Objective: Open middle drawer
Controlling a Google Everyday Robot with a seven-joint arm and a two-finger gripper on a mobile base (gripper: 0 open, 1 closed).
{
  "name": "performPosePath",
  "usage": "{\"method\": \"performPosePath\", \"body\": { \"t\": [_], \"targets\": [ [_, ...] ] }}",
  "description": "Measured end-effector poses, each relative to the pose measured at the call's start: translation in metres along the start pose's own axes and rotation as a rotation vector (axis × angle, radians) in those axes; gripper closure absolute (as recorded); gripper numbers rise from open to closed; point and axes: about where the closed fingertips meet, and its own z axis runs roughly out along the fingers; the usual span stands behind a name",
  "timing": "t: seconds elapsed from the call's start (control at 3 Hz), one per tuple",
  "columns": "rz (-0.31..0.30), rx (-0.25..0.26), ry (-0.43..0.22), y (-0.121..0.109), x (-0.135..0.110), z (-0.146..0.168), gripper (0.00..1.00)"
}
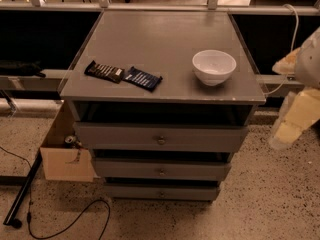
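A grey cabinet (pixel 160 49) has three grey drawer fronts stacked under its top. The middle drawer (pixel 125 169) is the second one, with a small round metal knob (pixel 161 172) at its centre, and it sits nearly flush with the others. The top drawer (pixel 115 135) with its knob (pixel 161 140) is above it, and the narrow bottom drawer (pixel 130 191) is below. My gripper (pixel 285 131) is the pale shape at the right edge of the camera view. It is beside the cabinet's right side, higher than the cabinet top, and touches no drawer.
On the cabinet top lie two snack bars (pixel 122 74) and a white bowl (pixel 214 66). An open cardboard box (pixel 65 161) stands on the floor against the cabinet's left side. A black cable (pixel 75 219) and a dark pole (pixel 22 194) lie on the speckled floor at the left.
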Motion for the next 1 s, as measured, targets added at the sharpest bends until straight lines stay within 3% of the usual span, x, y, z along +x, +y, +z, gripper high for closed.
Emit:
{"method": "performPosePath", "body": {
  "t": [0.33, 0.67, 1.0],
  "targets": [
    [0.114, -0.101, -0.120, 0.019, 0.005, 0.033, 0.00],
    [0.144, -0.176, -0.184, 0.044, -0.018, 0.103, 0.00],
    [0.130, -0.172, -0.184, 0.050, -0.018, 0.104, 0.00]
  ]
}}
